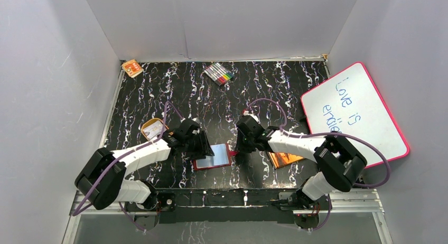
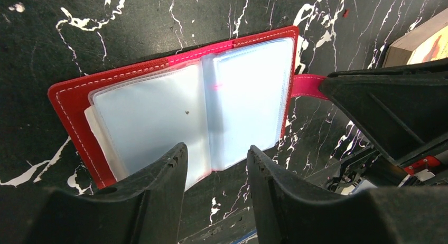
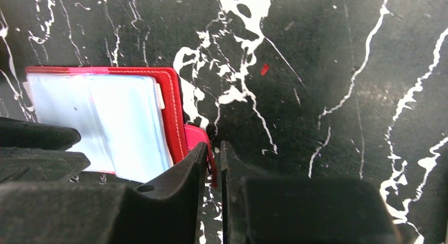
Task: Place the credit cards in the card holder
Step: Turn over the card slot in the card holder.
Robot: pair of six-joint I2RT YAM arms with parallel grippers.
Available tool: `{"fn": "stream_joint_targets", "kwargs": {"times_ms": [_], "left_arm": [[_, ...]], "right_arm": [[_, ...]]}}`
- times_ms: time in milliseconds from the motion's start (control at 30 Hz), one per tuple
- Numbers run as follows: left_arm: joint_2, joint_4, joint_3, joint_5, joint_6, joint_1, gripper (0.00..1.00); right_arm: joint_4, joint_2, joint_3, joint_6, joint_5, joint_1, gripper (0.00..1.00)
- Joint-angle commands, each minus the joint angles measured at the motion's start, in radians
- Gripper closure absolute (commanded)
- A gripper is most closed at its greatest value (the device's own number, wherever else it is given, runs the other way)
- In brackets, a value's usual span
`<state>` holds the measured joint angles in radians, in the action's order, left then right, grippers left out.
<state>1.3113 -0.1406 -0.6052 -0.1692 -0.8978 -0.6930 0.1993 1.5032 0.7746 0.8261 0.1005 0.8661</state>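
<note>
Table (image 1: 158, 91) carried: one card holder (image 1: 212, 156), red, lying open; one orange-brown book (image 1: 282, 159); one orange oval tin (image 1: 153, 129); one small orange box (image 1: 132, 68); one pack of markers (image 1: 220, 73); one whiteboard (image 1: 354, 112).

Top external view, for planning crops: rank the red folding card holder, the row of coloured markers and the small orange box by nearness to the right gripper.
1. Red folding card holder, just left of the right gripper.
2. Row of coloured markers, far centre.
3. Small orange box, far-left corner.
</note>
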Motion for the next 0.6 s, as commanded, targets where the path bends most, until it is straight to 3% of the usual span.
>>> {"fn": "stream_joint_targets", "kwargs": {"times_ms": [0, 267, 367, 500, 567], "left_arm": [[0.015, 0.011, 0.010, -0.017, 0.000, 0.001, 0.57], [0.001, -0.007, 0.005, -0.005, 0.006, 0.001, 0.58], [-0.042, -0.068, -0.034, 0.038, 0.010, 0.001, 0.55], [-0.125, -0.239, -0.136, 0.150, 0.026, 0.002, 0.48], [-0.166, -0.341, -0.197, 0.256, 0.025, 0.003, 0.44]], "right_arm": [[-0.014, -0.061, -0.035, 0.009, 0.034, -0.007, 0.78], [-0.005, -0.115, -0.076, 0.018, 0.041, -0.010, 0.78], [0.014, -0.146, -0.067, 0.012, 0.031, -0.010, 0.64], [0.057, -0.222, -0.043, -0.003, 0.040, -0.010, 0.38], [0.090, -0.252, -0.022, -0.020, 0.049, -0.009, 0.33]]}}
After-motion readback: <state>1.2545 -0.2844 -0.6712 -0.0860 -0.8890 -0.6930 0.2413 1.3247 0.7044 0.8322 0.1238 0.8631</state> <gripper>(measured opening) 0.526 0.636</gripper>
